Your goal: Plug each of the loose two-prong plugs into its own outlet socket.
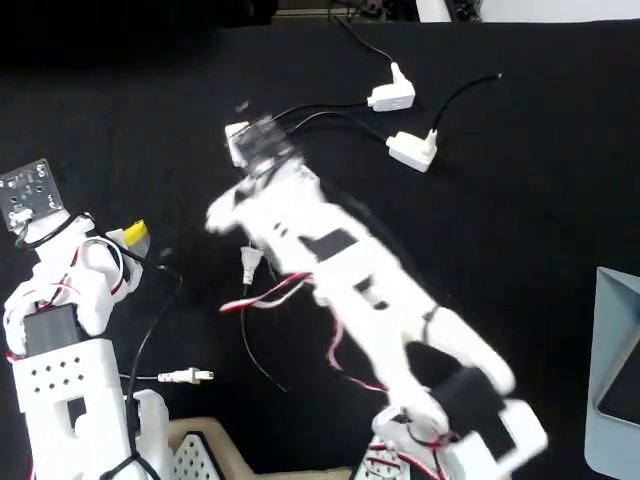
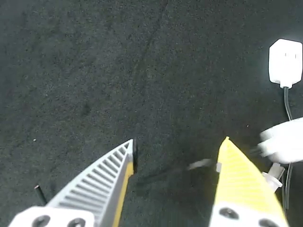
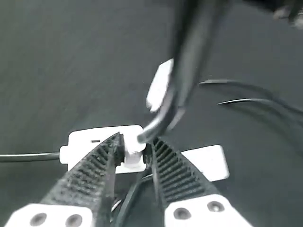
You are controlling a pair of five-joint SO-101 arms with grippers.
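A white plug (image 3: 134,161) is being grasped by the right hand (image 3: 134,141) against an outlet socket (image 3: 90,141) at the desk's (image 1: 500,250) eleven o'clock. The left hand (image 2: 179,142) is being held released at nine o'clock.

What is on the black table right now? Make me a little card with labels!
Table: black cloth
Left jaws: open, holding nothing, over bare cloth
Right jaws: shut on a white plug, right at a near socket; cannot tell if it is in
Loose plugs: front plug by the left arm; middle plug beside the right arm
Other sockets: far socket; side socket
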